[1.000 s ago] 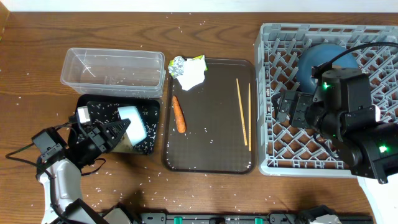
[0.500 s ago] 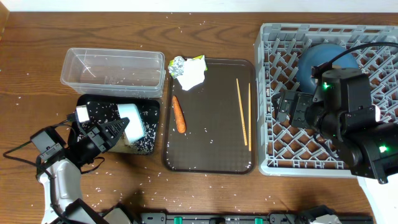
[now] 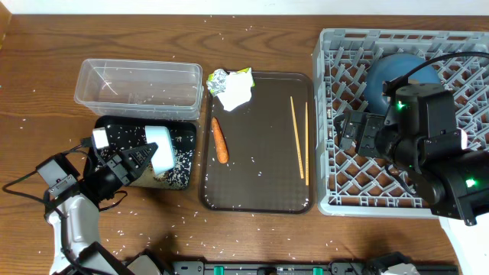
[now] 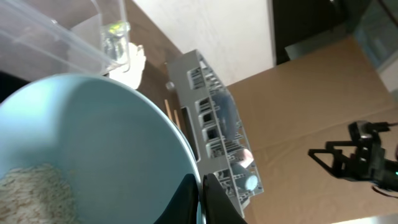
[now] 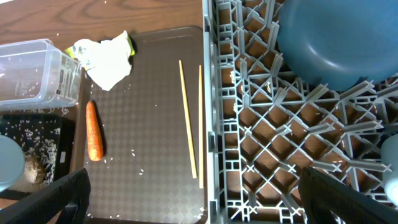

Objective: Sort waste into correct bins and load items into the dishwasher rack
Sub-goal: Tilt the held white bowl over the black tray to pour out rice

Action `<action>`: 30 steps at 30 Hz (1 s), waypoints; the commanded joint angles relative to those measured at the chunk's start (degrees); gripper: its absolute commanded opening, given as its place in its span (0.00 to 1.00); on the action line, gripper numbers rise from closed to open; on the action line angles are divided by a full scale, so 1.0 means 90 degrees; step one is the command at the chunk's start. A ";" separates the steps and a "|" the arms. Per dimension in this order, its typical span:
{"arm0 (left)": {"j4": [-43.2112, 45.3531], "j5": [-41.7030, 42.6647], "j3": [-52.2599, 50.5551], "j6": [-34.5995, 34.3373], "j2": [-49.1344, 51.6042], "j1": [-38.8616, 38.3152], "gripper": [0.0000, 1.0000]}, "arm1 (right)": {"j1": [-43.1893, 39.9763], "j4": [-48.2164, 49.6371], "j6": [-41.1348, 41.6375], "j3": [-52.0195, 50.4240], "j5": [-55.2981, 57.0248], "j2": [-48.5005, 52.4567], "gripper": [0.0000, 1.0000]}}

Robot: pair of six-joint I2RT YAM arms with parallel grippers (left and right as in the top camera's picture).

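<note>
My left gripper (image 3: pixel 147 158) is shut on the rim of the light-blue bowl (image 3: pixel 161 147) and holds it tipped over the black tray (image 3: pixel 122 131). In the left wrist view the bowl (image 4: pixel 93 149) fills the lower left of the frame, with rice (image 4: pixel 31 193) inside, and my gripper (image 4: pixel 202 190) pinches its rim. My right gripper (image 3: pixel 359 134) hangs open and empty over the dishwasher rack (image 3: pixel 336 191). The dark-blue plate (image 3: pixel 399 76) stands in the rack. The carrot (image 3: pixel 220 140), napkin (image 3: pixel 234 93), wrapper (image 3: pixel 219 78) and chopsticks (image 3: pixel 299 137) lie on the serving tray.
The clear tub (image 3: pixel 141 88) stands behind the black tray, which holds rice and a brownish lump (image 5: pixel 34 171). A light-blue cup (image 5: pixel 392 163) sits in the rack (image 5: pixel 261 155). The dark-brown serving tray (image 3: pixel 260 187) lies between bins and rack. Rice grains are scattered on the table.
My left gripper has drawn back a little to the left and the bowl has turned and shifted up over the black tray. The right arm has not moved.
</note>
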 commanded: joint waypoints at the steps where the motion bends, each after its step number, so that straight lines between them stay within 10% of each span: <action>1: 0.0015 0.0296 -0.0002 0.0104 0.0121 -0.0022 0.06 | -0.0044 -0.0002 -0.0066 0.0007 0.0066 -0.0007 0.98; 30: 0.0134 0.0306 -0.0063 -0.0432 0.0301 0.0821 0.07 | -0.0044 0.0044 -0.0066 0.0007 0.0061 -0.0012 0.98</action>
